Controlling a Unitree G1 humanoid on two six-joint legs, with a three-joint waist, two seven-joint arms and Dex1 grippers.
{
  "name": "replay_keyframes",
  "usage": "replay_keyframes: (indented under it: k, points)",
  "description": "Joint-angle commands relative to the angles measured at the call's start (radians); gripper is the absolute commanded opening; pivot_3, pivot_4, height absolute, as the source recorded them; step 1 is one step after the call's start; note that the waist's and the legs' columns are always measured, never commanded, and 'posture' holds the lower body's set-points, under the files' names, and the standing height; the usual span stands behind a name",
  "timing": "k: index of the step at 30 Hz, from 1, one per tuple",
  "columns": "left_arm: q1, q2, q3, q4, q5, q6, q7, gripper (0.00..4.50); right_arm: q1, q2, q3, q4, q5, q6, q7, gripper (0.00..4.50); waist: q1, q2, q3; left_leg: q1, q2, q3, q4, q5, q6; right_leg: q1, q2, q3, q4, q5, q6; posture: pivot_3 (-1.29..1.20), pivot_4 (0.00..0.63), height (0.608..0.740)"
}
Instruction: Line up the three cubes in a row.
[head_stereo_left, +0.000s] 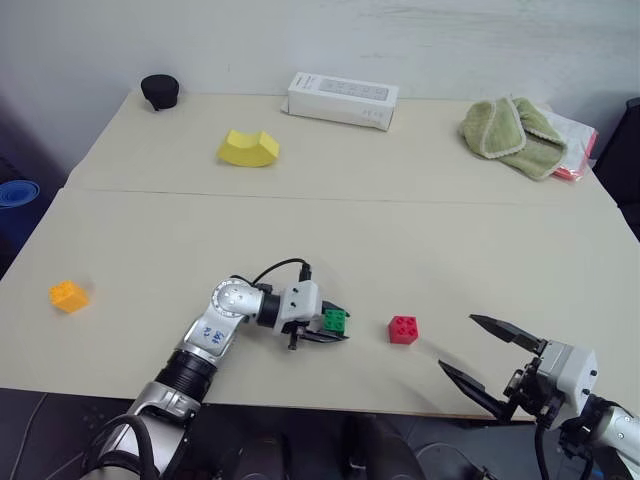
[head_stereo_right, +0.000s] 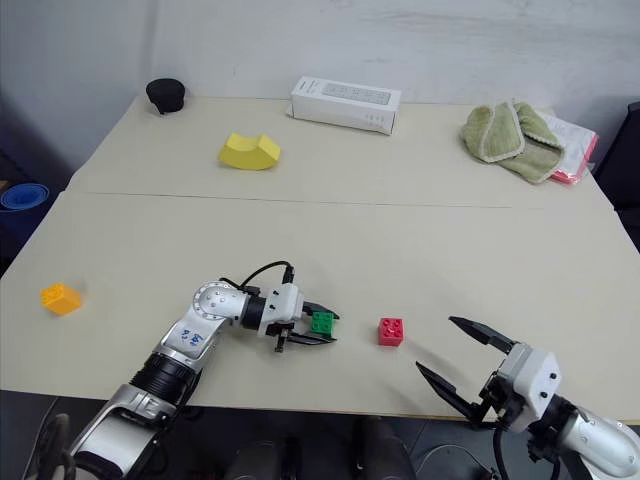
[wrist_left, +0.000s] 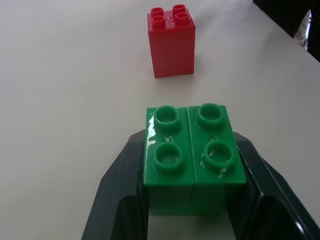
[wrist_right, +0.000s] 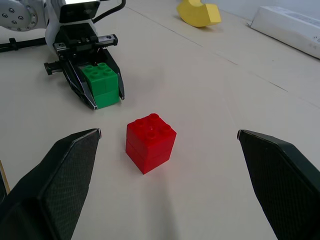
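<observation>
**A:** Your green cube (head_stereo_left: 335, 320) sits clamped between the fingers of the left gripper (head_stereo_left: 330, 327), near the front edge of the table (head_stereo_left: 420, 240), about midway along it. The red cube (head_stereo_left: 404, 329) stands just beside it toward the right, apart from it, not touching. The orange-yellow cube (head_stereo_left: 68, 296) is well off by the left edge, alone.

**B:** How will they handle?

**A:** You can judge them as light, rigid plastic with glossy faces, so they'll likely slide on the table if you nudge them and could slip if you pinch them by a corner. Take each across two flat opposite side walls, below the studs, the way the left gripper holds the green one now. They look sturdy enough that squeezing won't hurt them.

**B:** And your right gripper (head_stereo_left: 492, 354)?

**A:** Its fingers stand spread wide and hold nothing, hanging by the front edge to the right of the red cube, which lies between them in the right wrist view.

**B:** Anything you can't make out?

**A:** Whether the green cube rests on the table or hangs just above it, I cannot tell; its underside is hidden by the fingers. The pink thing (head_stereo_left: 574, 150) at the far right corner is mostly covered by the green cloth (head_stereo_left: 510, 135).
</observation>
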Motion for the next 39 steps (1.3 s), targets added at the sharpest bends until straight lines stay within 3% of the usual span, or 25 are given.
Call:
replay_keyframes:
  k: [1, 6, 8, 13, 20, 22, 25, 28, 30, 34, 36, 39]
  points:
    - [0.027, -0.011, -0.039, -0.031, 0.015, 0.047, 0.003, 1.52, 0.002, 0.012, 0.004, -0.027, 0.000, -0.012, -0.009, 4.50, 0.002, 0.000, 0.000, 0.000, 0.000, 0.000, 0.000, 0.000, 0.000, 0.000, 0.000, 0.000, 0.000, 0.000, 0.000, 0.00, 0.150, 0.740]
    - [0.042, -0.001, -0.052, -0.065, 0.013, 0.108, -0.007, 1.52, -0.003, 0.017, 0.012, -0.015, -0.006, -0.018, -0.008, 4.50, 0.002, 0.000, 0.000, 0.000, 0.000, 0.000, 0.000, 0.000, 0.000, 0.000, 0.000, 0.000, 0.000, 0.000, 0.000, 0.00, 0.150, 0.740]
    - [0.045, -0.003, -0.040, -0.090, -0.008, 0.157, 0.000, 2.26, -0.009, 0.017, 0.012, -0.005, -0.007, -0.020, -0.004, 4.50, 0.001, 0.000, 0.000, 0.000, 0.000, 0.000, 0.000, 0.000, 0.000, 0.000, 0.000, 0.000, 0.000, 0.000, 0.000, 0.00, 0.150, 0.740]
    - [0.047, 0.010, 0.030, -0.082, -0.001, 0.072, 0.078, 3.69, -0.036, 0.005, 0.003, 0.034, -0.001, -0.028, 0.023, 4.50, -0.003, 0.000, 0.000, 0.000, 0.000, 0.000, 0.001, 0.000, 0.000, 0.000, 0.000, 0.000, 0.000, 0.000, 0.000, 0.00, 0.150, 0.740]
    - [0.164, 0.167, 0.162, -0.160, -0.120, 0.077, -0.007, 3.69, -0.081, -0.018, -0.008, 0.083, 0.020, -0.033, 0.078, 4.50, -0.017, 0.000, 0.000, 0.001, 0.003, 0.000, 0.000, 0.000, -0.002, -0.001, 0.002, 0.000, 0.003, -0.001, -0.002, 0.00, 0.150, 0.740]
    - [0.239, 0.214, 0.241, -0.205, -0.159, 0.064, 0.007, 3.69, -0.098, -0.028, -0.009, 0.097, 0.026, -0.037, 0.100, 4.50, -0.016, 0.000, 0.000, 0.001, 0.003, 0.000, 0.000, 0.000, -0.002, -0.001, 0.001, 0.000, 0.003, -0.001, -0.002, 0.00, 0.150, 0.740]
    - [0.396, 0.260, 0.444, -0.328, -0.297, 0.190, 0.088, 3.69, -0.137, -0.035, -0.013, 0.094, 0.070, -0.011, 0.117, 4.50, -0.019, 0.000, 0.001, 0.001, 0.003, -0.001, -0.001, -0.001, -0.001, -0.001, 0.000, 0.000, 0.003, -0.001, -0.002, 0.00, 0.150, 0.740]
    - [0.562, 0.314, 0.556, -0.423, -0.330, 0.249, 0.118, 3.69, -0.166, -0.048, 0.002, 0.093, 0.079, 0.004, 0.142, 4.50, -0.024, 0.000, 0.001, 0.001, 0.004, -0.001, -0.001, -0.001, -0.002, -0.001, 0.000, 0.000, 0.003, -0.002, -0.003, 0.00, 0.150, 0.740]
    - [0.637, 0.273, 0.662, -0.428, -0.337, 0.241, 0.229, 3.69, -0.200, -0.046, 0.023, 0.096, 0.078, 0.004, 0.150, 4.50, -0.023, 0.001, 0.001, 0.001, 0.003, -0.001, -0.002, -0.001, -0.001, -0.001, -0.001, 0.000, 0.002, -0.002, -0.003, 0.00, 0.150, 0.740]
    - [0.698, 0.137, 0.886, -0.346, -0.305, 0.119, 0.496, 4.47, -0.267, -0.028, 0.061, 0.111, 0.055, -0.016, 0.148, 4.50, -0.012, -0.001, 0.002, 0.001, 0.003, -0.001, -0.001, -0.002, 0.000, -0.001, -0.001, 0.000, 0.002, -0.002, -0.003, 0.00, 0.150, 0.740]
    - [0.727, 0.099, 0.948, -0.335, -0.266, 0.064, 0.590, 4.47, -0.295, -0.016, 0.077, 0.119, 0.045, -0.040, 0.149, 4.50, -0.010, -0.003, 0.002, 0.001, 0.003, -0.001, -0.002, -0.002, -0.001, -0.001, 0.000, -0.001, 0.002, -0.002, -0.003, 0.00, 0.150, 0.740]
    - [0.773, 0.000, 1.074, -0.369, -0.348, 0.112, 0.752, 4.47, -0.334, -0.010, 0.109, 0.098, 0.060, -0.016, 0.144, 4.50, -0.010, -0.003, 0.002, 0.001, 0.003, -0.001, -0.002, -0.003, 0.000, -0.001, -0.001, -0.001, 0.000, -0.002, -0.003, 0.00, 0.150, 0.740]
